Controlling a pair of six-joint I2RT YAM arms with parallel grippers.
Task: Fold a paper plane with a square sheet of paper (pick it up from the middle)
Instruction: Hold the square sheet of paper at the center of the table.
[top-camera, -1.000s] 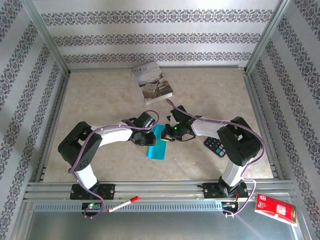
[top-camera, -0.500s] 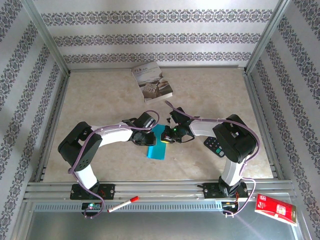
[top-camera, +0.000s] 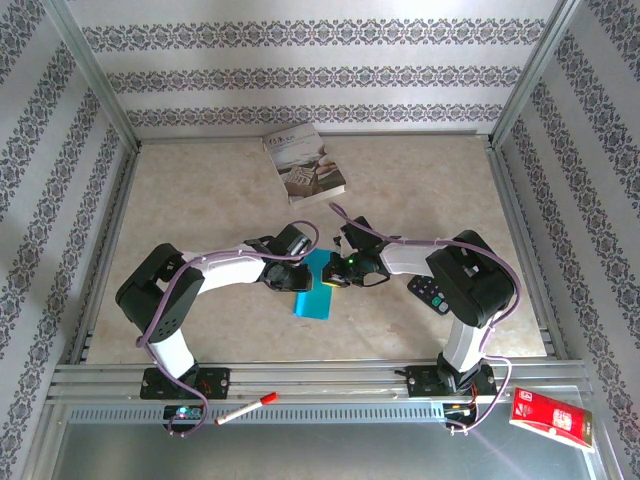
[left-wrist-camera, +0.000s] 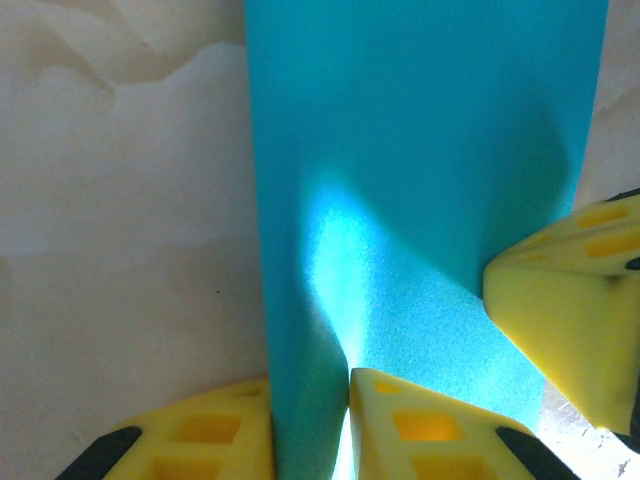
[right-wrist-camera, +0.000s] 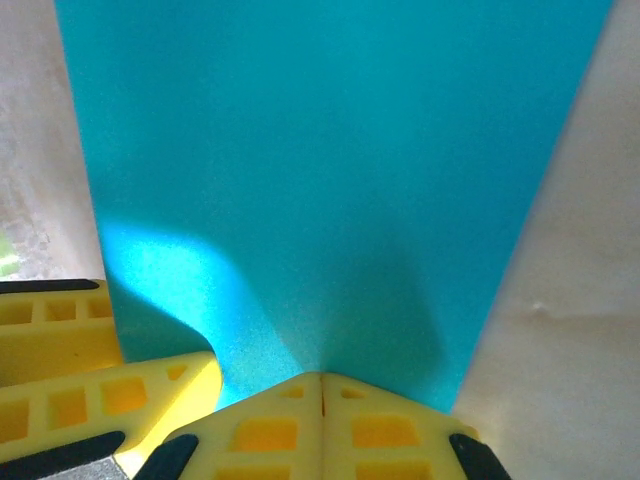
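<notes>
Teal sheet of paper (top-camera: 313, 287) is looking thin and floppy, so both the left gripper (left-wrist-camera: 310, 425) and the right gripper (right-wrist-camera: 320, 405) are at its edges, only the right one's jaws pressed together.

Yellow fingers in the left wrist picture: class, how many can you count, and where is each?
3. Two at the bottom edge, one left of the teal paper and one on it; a third at the right edge.

On the surface (top-camera: 200, 190), both claws meet at the folded teal paper (top-camera: 314, 293): left claw (top-camera: 297, 275) at its left edge, right claw (top-camera: 335, 272) at its right. A book (top-camera: 304, 164) lies farther back, a remote (top-camera: 429, 292) by the right arm.
</notes>
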